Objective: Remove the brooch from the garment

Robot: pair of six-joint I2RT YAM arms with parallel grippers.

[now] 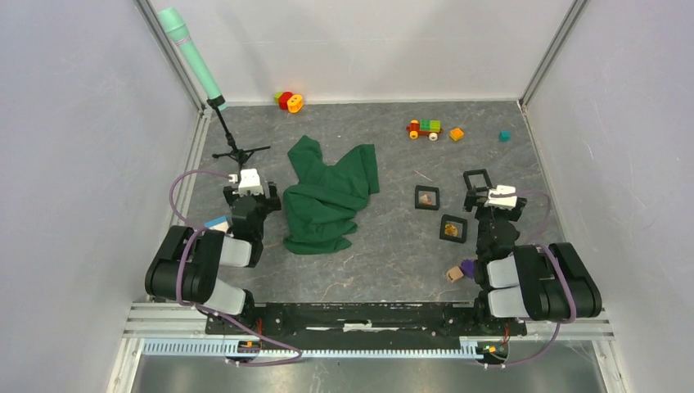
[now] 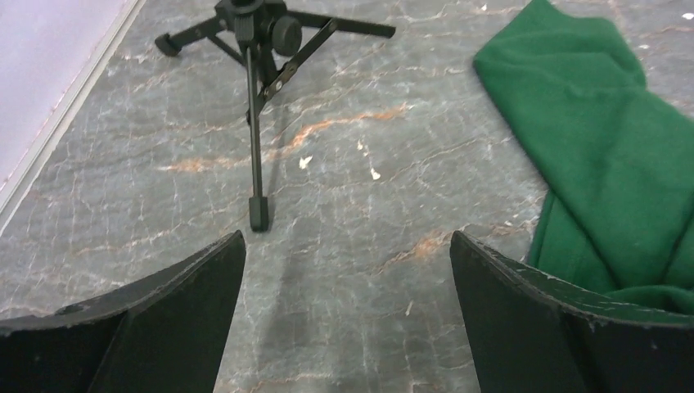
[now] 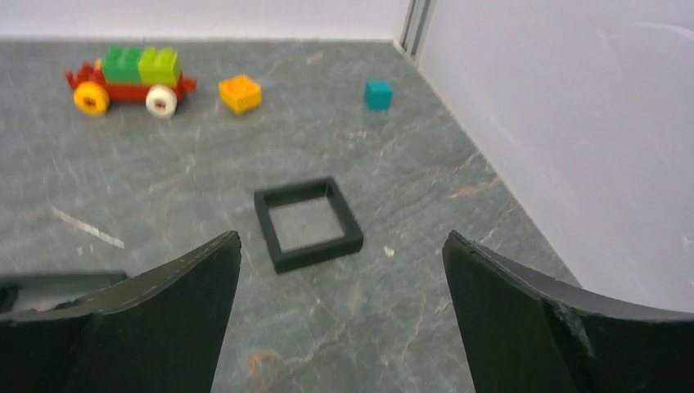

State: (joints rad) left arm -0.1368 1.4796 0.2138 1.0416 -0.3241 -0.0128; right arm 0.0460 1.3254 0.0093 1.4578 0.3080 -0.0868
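The green garment (image 1: 331, 196) lies crumpled on the grey table, left of centre; its edge also shows at the right of the left wrist view (image 2: 606, 139). The brooch lies inside a black frame near my right gripper. My left gripper (image 1: 248, 178) hovers just left of the garment. Its jaws (image 2: 348, 237) stand wide open over bare table, holding nothing. My right gripper (image 1: 495, 196) is on the right side of the table, well away from the cloth. It is open and empty too (image 3: 340, 236).
A black tripod (image 2: 254, 49) carrying a teal tube (image 1: 196, 57) stands just ahead of the left gripper. Three black square frames (image 1: 426, 197) (image 1: 452, 228) (image 3: 307, 223) lie near the right gripper. A toy train (image 3: 131, 78), orange block (image 3: 240, 92) and teal cube (image 3: 377, 94) sit farther back.
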